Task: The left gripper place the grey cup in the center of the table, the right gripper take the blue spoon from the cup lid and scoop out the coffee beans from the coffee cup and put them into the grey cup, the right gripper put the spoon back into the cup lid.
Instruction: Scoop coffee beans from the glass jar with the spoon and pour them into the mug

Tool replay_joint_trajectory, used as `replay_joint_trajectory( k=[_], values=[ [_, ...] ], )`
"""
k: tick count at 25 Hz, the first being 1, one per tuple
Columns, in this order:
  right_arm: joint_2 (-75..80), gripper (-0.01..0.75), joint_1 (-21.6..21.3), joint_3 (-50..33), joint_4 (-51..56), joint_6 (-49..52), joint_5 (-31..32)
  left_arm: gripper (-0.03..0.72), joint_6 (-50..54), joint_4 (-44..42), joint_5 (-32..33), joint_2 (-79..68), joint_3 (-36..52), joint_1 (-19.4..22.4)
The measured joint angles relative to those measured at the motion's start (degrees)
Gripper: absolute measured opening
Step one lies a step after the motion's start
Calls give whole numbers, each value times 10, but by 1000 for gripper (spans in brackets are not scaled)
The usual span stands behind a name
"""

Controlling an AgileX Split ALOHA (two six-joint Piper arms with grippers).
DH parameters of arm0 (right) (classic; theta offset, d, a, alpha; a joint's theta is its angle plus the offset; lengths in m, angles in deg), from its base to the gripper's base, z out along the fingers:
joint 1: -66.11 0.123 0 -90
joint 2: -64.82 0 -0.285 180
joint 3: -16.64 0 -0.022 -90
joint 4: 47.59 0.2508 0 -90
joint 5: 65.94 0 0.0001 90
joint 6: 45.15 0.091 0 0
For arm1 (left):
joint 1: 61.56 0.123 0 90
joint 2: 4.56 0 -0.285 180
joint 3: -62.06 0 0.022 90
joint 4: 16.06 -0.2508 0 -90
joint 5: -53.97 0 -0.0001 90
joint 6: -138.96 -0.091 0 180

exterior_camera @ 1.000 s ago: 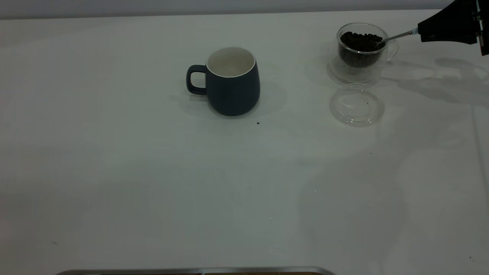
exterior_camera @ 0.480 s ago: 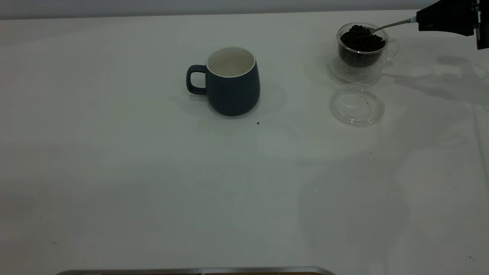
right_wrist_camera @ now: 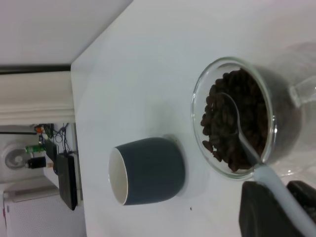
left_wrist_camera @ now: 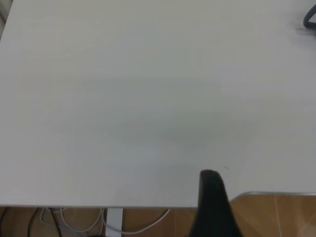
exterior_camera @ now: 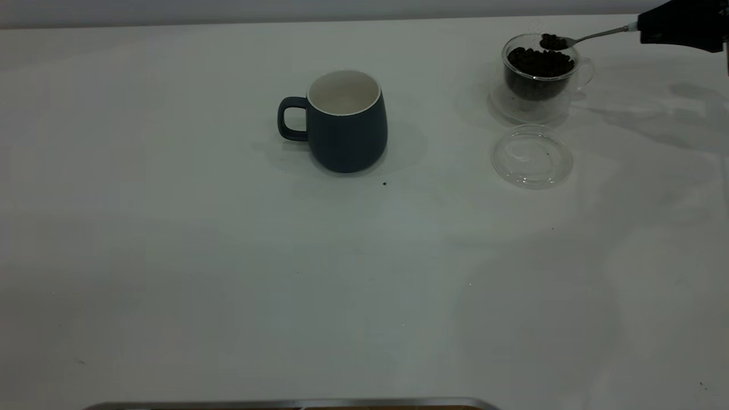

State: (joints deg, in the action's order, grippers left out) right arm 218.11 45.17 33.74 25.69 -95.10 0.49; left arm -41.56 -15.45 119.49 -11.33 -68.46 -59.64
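Spoon (exterior_camera: 575, 40) lifted, bowl now above the coffee cup (exterior_camera: 539, 77), loaded with beans (exterior_camera: 551, 41). My right gripper (right_wrist_camera: 276, 207) clamps its handle. Grey cup (exterior_camera: 344, 121) well apart; lid (exterior_camera: 532, 156) near the coffee cup.

Count: 2 cups, 1 lid, 1 spoon, 2 grippers in view.

Cups: 1 grey cup (exterior_camera: 346, 121) mid-table toward the far edge, 1 glass cup (exterior_camera: 540, 77) of beans (exterior_camera: 540, 61) near the far right corner. 1 clear lid (exterior_camera: 532, 156) flat on the table (exterior_camera: 228, 273), just on the near side of the glass cup. 1 spoon (exterior_camera: 575, 40), loaded, over the glass cup's rim. Loose bean specks on the table: 1 (exterior_camera: 384, 184) clear by the grey cup; others too small to count. Grippers: right gripper (exterior_camera: 678, 25) at the far right corner, left gripper (left_wrist_camera: 212, 207) at the near edge.
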Motion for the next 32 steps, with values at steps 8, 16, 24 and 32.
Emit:
replay_joint_trajectory(
  k=[8,16,24,32],
  values=[
    [-2,97,-1,0,-6,7,1,588,0,0,0,0,0,0],
    [-24,97,5,0,-2,8,3,588,0,0,0,0,0,0],
    [-24,97,24,0,-4,9,2,588,0,0,0,0,0,0],
    [-24,97,73,0,7,9,2,588,0,0,0,0,0,0]
  ],
)
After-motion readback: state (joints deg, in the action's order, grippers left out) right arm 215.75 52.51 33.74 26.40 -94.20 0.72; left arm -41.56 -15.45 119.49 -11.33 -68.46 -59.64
